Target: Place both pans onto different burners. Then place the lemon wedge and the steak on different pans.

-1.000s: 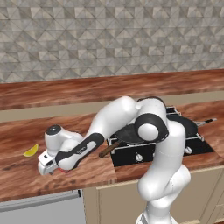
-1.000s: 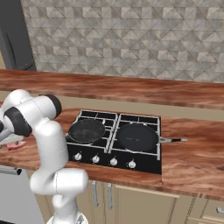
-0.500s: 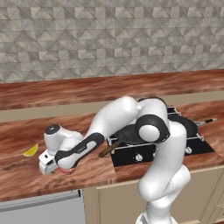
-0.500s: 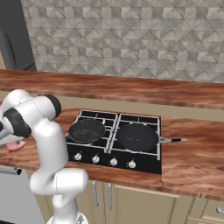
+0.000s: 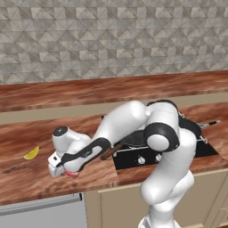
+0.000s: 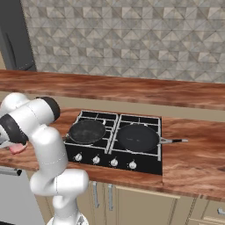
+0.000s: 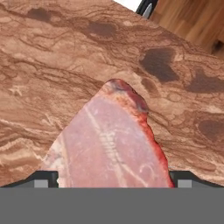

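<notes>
Tool (image 7: 113,181) stood wide, tips either side of steak (image 7: 109,144) at bottom centre, held off counter (image 7: 52,57). Looked soft, floppy, slick; best pinched across middle.

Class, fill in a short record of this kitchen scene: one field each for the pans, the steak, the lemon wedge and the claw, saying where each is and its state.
pans: two, left pan and right pan, each on its own burner of the cooktop
steak: held above the counter, between the fingers
lemon wedge: on the counter, left of the claw
claw: closed on the steak, holding it by its sides
</notes>
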Controlling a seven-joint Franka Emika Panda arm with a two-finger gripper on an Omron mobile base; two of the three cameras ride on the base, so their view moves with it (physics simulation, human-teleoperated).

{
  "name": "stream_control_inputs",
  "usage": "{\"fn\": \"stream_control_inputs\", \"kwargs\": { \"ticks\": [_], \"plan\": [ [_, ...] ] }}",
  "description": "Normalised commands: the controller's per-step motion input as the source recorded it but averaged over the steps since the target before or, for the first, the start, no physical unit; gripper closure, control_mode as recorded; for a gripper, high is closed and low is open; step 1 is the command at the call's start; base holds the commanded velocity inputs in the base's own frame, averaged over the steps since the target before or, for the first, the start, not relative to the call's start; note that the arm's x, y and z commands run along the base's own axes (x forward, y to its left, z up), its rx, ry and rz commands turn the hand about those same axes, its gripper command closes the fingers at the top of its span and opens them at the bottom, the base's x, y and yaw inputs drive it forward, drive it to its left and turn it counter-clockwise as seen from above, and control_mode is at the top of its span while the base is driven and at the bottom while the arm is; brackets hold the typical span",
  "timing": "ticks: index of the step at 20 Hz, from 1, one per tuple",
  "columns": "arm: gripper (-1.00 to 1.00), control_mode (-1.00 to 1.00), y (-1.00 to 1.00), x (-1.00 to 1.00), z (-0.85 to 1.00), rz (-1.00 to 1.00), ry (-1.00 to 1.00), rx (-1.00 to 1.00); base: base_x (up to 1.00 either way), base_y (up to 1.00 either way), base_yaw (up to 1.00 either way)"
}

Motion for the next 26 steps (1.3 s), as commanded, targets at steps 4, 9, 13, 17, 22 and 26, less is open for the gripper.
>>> {"fn": "stream_control_inputs", "kwargs": {
  "ticks": [4,9,13,17,22,26],
  "plan": [
    [-1.0,-1.0,-0.2,-0.04,-0.27,0.0,0.0,0.0,0.0,0.0,0.0],
    [1.0,-1.0,0.0,-0.03,-0.39,0.0,0.0,0.0,0.0,0.0,0.0],
    [1.0,-1.0,0.0,0.0,-0.09,0.0,0.0,0.0,0.0,0.0,0.0],
    [1.0,-1.0,-0.04,0.0,0.0,0.0,0.0,0.0,0.0,0.0,0.0],
    [1.0,-1.0,-0.11,0.0,0.27,0.0,0.0,0.0,0.0,0.0,0.0],
    [1.0,-1.0,-0.17,0.0,0.51,0.0,0.0,0.0,0.0,0.0,0.0]
  ]
}}
